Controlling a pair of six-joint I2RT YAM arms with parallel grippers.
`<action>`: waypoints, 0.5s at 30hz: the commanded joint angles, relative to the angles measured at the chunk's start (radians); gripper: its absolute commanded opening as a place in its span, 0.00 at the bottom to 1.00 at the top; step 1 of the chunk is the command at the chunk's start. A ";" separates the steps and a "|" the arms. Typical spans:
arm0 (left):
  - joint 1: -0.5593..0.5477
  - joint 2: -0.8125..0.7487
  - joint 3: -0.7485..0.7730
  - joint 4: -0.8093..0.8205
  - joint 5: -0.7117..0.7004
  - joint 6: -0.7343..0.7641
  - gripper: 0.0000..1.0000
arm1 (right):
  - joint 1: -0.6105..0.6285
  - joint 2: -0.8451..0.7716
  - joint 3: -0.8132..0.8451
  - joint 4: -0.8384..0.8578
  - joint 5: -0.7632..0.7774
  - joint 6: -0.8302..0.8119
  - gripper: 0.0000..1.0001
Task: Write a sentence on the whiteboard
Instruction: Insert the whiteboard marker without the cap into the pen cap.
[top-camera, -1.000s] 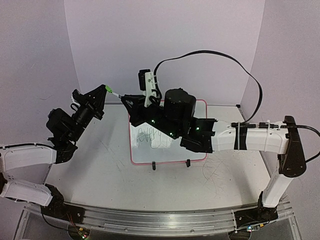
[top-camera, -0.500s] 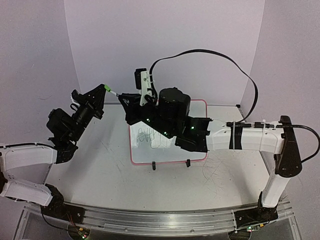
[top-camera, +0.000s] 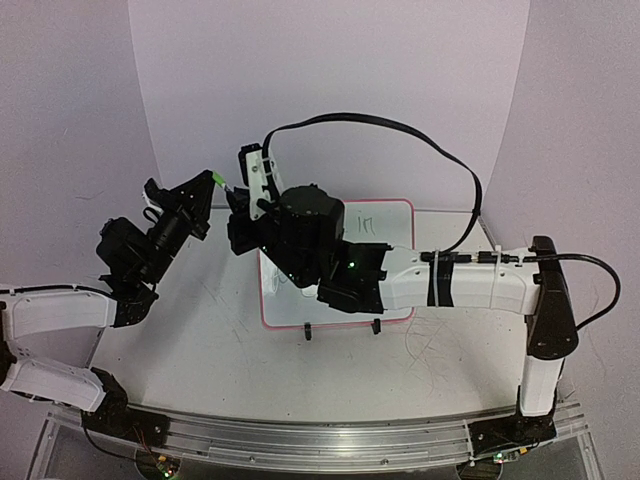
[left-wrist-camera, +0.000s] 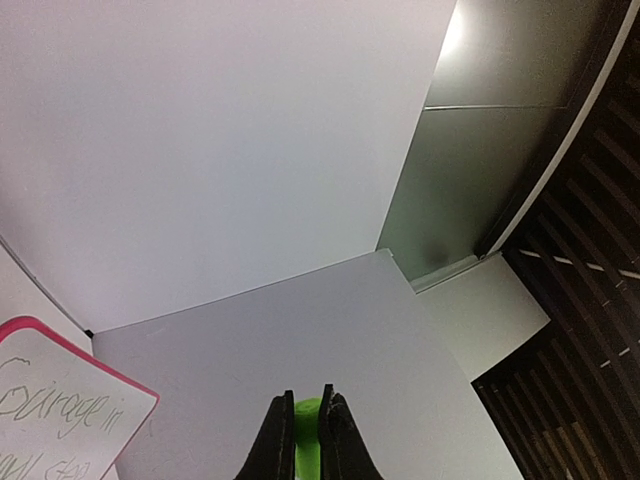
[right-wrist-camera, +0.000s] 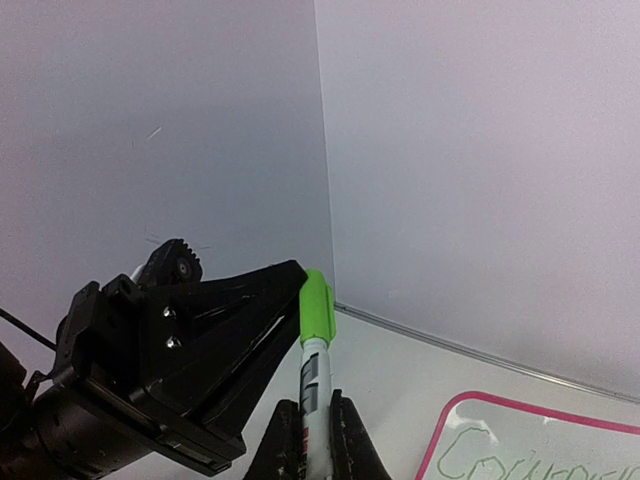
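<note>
Pale lilac walls (top-camera: 330, 90) back a scuffed white table (top-camera: 220, 340). The whiteboard (top-camera: 396, 224) lies flat mid-table, pink rim showing. R arm (top-camera: 470, 285) reaches across over it, hiding most of its face in the top view. The green sentence (left-wrist-camera: 60, 408) is on the board: "Courage in" reads clearly in the L wrist view, 2nd line cut by the frame edge.

Both grippers meet in the air just off the board's far-left corner, above the table, not touching the board.
- R gripper (right-wrist-camera: 313, 408): jaws nearly shut, pinching the white barrel of the marker (right-wrist-camera: 314, 365).
- L gripper (left-wrist-camera: 306, 408): jaws also nearly shut, clamped on the green cap (right-wrist-camera: 317, 305).
- Cap sits on the marker's end; whether it's fully clicked home, can't tell.

Key relation: the marker's long axis runs gripper to gripper, cap end toward the L gripper and barrel end toward the R, slanted w/ respect to the board's far edge. The board lies to the right-and-near side of that joint, so the R arm is the one over it. L arm (top-camera: 60, 310) sits off the board's left side, well apart from it.

Judgement: writing looks done, and the step in hand is prob. capping the marker. The next move would need a straight push or pull along that axis. Sideways drift could cock the cap or twist the barrel in the R grip.
</note>
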 joint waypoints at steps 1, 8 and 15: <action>-0.036 0.011 0.023 0.052 0.124 0.071 0.00 | -0.004 -0.008 0.002 0.065 -0.014 -0.058 0.00; -0.078 0.038 0.042 0.058 0.189 0.162 0.00 | -0.029 0.036 0.084 0.097 0.029 0.078 0.00; -0.128 0.043 0.039 0.068 0.232 0.306 0.00 | -0.066 0.058 0.128 0.106 -0.091 0.258 0.00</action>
